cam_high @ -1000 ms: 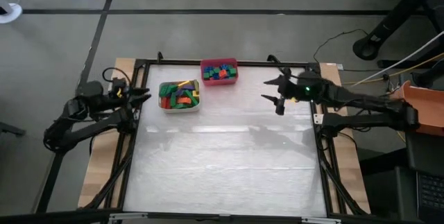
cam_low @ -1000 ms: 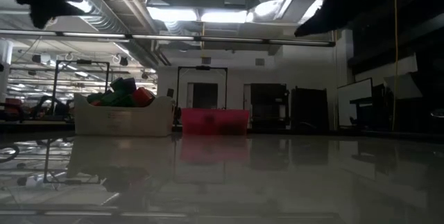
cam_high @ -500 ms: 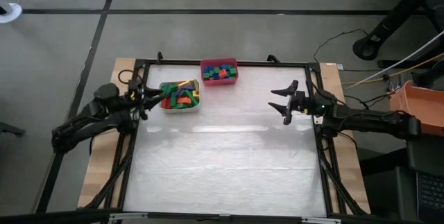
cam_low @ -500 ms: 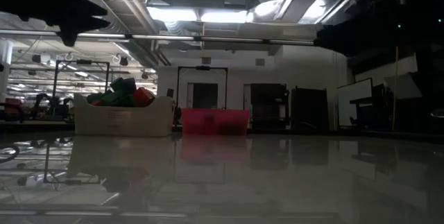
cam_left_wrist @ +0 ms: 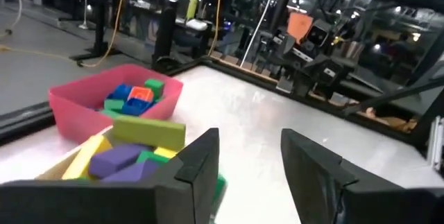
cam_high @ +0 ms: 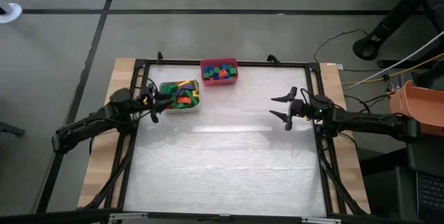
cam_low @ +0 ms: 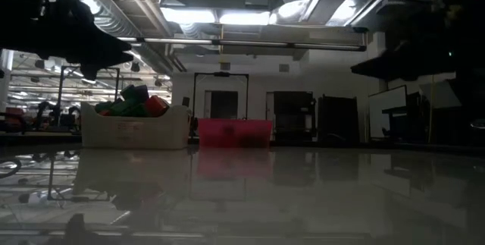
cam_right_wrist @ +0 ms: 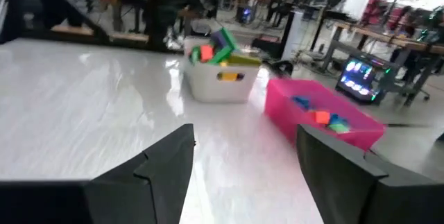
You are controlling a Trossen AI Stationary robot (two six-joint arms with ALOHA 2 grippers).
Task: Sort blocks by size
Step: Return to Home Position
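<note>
The blocks lie in two bins at the table's far side. Long bars, yellow, purple and green among them, are heaped in the white bin (cam_high: 180, 96) (cam_left_wrist: 132, 151) (cam_right_wrist: 222, 78). Short squarish ones, blue, orange and green, are in the red bin (cam_high: 219, 71) (cam_left_wrist: 111, 106) (cam_right_wrist: 322, 120). My left gripper (cam_high: 157, 106) (cam_left_wrist: 250, 158) is open and empty, just left of the white bin's near left corner. My right gripper (cam_high: 282, 107) (cam_right_wrist: 243, 161) is open and empty over the table's far right part, pointing toward the bins.
A black frame (cam_high: 222, 62) runs round the white table top (cam_high: 222, 161). The two bins stand side by side near the far edge, the red one farther back. In the low view the white bin (cam_low: 135, 125) and red bin (cam_low: 233, 133) rest on the table.
My left gripper has gone toward the table's right edge, up to the white bin's left side. My right gripper has drawn a little toward the near and right edges and has come down lower. Both stay open. The bins and blocks have not moved.
</note>
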